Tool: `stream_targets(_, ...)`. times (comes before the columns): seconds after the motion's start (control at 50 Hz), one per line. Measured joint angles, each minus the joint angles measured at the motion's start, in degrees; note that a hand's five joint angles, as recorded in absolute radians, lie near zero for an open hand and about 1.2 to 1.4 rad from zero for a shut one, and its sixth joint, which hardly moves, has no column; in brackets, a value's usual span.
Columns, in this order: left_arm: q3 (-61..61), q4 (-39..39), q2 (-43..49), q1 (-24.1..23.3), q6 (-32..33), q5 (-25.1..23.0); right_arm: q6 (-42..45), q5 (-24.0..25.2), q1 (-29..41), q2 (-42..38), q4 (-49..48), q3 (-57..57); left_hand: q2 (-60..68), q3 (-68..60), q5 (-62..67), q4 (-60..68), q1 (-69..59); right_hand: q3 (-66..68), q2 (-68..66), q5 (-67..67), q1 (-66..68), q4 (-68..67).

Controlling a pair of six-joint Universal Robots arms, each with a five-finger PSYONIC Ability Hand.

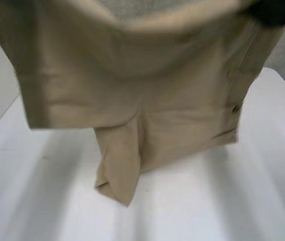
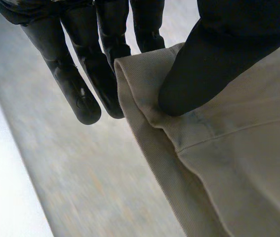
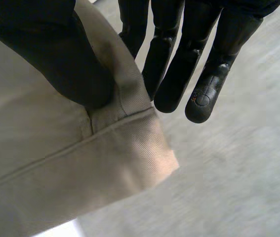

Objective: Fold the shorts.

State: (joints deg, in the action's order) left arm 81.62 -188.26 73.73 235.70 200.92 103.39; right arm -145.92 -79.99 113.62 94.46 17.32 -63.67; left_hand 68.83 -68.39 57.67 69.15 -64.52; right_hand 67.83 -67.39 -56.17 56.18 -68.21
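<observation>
Item, shorts (image 1: pixel 132 85): plain tan weave, tan stitching. Item, table (image 1: pixel 232 201): white. Item, left hand (image 2: pixel 219 64), right hand (image 3: pixel 56 54): both black. Item, wall (image 3: pixel 238 187): mottled grey.

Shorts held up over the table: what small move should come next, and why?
Probably lower both hands so the shorts lay out flat on the table. The left robot hand and right robot hand each pinch a top corner under the thumb, the cloth hangs spread between them, and one leg end hangs crumpled, seemingly touching the table.
</observation>
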Motion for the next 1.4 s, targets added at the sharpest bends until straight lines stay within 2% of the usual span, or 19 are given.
stream_targets(0.26,-7.3,1.7,-6.3,-0.1,-0.1,0.2,-0.6,-2.7,0.6,4.7,0.0,10.3,0.0,0.0,0.0,0.0,0.0,0.0,0.0,0.0,0.5,-0.1)
stream_targets(0.44,-6.6,1.4,-1.5,1.0,-0.2,-0.7,-0.6,-2.8,0.7,1.3,1.4,6.5,0.0,0.0,0.0,0.0,0.0,0.0,0.0,0.0,0.5,-0.1)
stream_targets(0.52,-6.3,1.3,4.0,2.4,-0.4,-1.5,-0.6,-2.8,0.9,-3.4,1.7,4.3,0.0,0.0,0.0,0.0,0.0,0.0,0.0,0.0,0.5,-0.1)
stream_targets(0.7,-8.8,-2.0,26.0,6.3,-0.6,-2.4,-0.4,-3.9,2.6,-19.6,0.3,4.1,0.0,0.0,0.0,0.0,0.0,0.0,0.0,0.0,0.5,-0.1)
stream_targets(0.74,-11.6,-4.4,34.4,7.2,-0.3,-2.4,-0.2,-5.5,3.1,-25.9,-2.7,6.0,0.0,0.0,0.0,0.0,0.0,0.0,0.0,0.0,0.5,-0.1)
stream_targets(0.78,-12.3,-4.9,36.1,7.3,-0.2,-2.4,-0.2,-5.9,3.1,-26.8,-3.4,6.3,0.0,0.0,0.0,0.0,0.0,0.0,0.0,0.0,0.5,-0.1)
stream_targets(0.82,-16.6,-8.2,44.3,8.3,0.8,-2.4,0.2,-7.9,3.5,-32.9,-10.7,8.4,0.0,0.0,0.0,0.0,0.0,0.0,0.0,0.0,0.5,-0.1)
stream_targets(0.86,-19.2,-10.2,48.3,9.1,1.6,-2.4,0.4,-8.7,3.6,-35.3,-15.2,9.2,0.0,0.0,0.0,0.0,0.0,0.0,0.0,0.0,0.5,-0.1)
stream_targets(0.92,-25.7,-16.5,56.0,10.3,4.1,-2.4,1.3,-10.3,3.7,-41.0,-28.7,10.7,0.0,-0.1,0.0,0.0,0.0,-0.2,0.2,0.1,0.3,0.1)
stream_targets(0.94,-26.6,-17.5,57.0,10.5,4.4,-2.4,1.4,-10.4,3.7,-41.6,-30.2,10.9,0.1,-0.1,0.0,0.0,0.0,-1.7,1.9,1.0,-0.4,1.8)
stream_targets(0.96,-28.6,-19.8,59.0,10.7,5.1,-2.4,1.9,-10.9,3.8,-43.4,-34.5,11.6,-0.7,0.2,-0.1,-0.3,0.5,-11.6,11.5,9.2,-9.4,10.6)
stream_targets(1.0,-31.9,-24.1,62.4,11.0,6.1,-2.7,3.0,-11.4,3.9,-46.3,-40.0,12.8,-10.9,10.7,-10.4,-11.0,12.1,-26.7,27.1,24.3,-25.2,26.9)
stream_targets(1.02,-33.7,-26.6,64.2,11.1,6.5,-3.0,3.8,-11.6,4.0,-48.3,-42.9,13.7,-30.7,30.0,-30.0,-30.8,34.6,-40.4,42.1,37.4,-37.2,40.5)
stream_targets(1.06,-35.7,-30.1,66.4,11.0,6.9,-3.7,4.5,-11.6,4.1,-49.7,-44.3,14.5,-40.3,38.4,-38.6,-39.3,43.4,-40.4,42.1,37.4,-37.2,40.5)
stream_targets(1.08,-36.2,-31.4,67.2,11.0,7.1,-4.1,5.3,-11.6,4.3,-51.4,-45.0,15.4,-40.3,38.4,-38.6,-39.3,43.4,-53.2,53.3,50.2,-44.0,53.3)
stream_targets(1.1,-36.6,-32.4,67.7,10.9,7.1,-4.5,5.7,-11.5,4.4,-52.2,-45.0,15.9,-54.0,52.7,-52.2,-54.1,53.2,-53.2,53.3,50.2,-44.0,53.3)
stream_targets(1.22,-35.4,-37.0,69.6,9.9,7.3,-7.1,6.9,-11.5,4.9,-53.3,-40.7,15.9,-57.1,56.1,-54.9,-57.4,53.5,-55.6,54.6,52.1,-44.4,54.6)
stream_targets(1.34,-28.7,-36.8,66.8,9.2,7.4,-5.7,5.1,-12.6,4.7,-46.4,-37.6,7.9,-57.1,56.1,-54.9,-57.4,53.5,-55.6,54.6,52.1,-44.4,54.6)
stream_targets(1.4,-20.7,-35.0,60.5,9.0,7.3,-2.8,3.6,-11.8,3.6,-39.7,-36.0,0.3,-57.1,56.1,-54.9,-57.4,53.5,-55.6,54.6,52.1,-44.4,54.6)
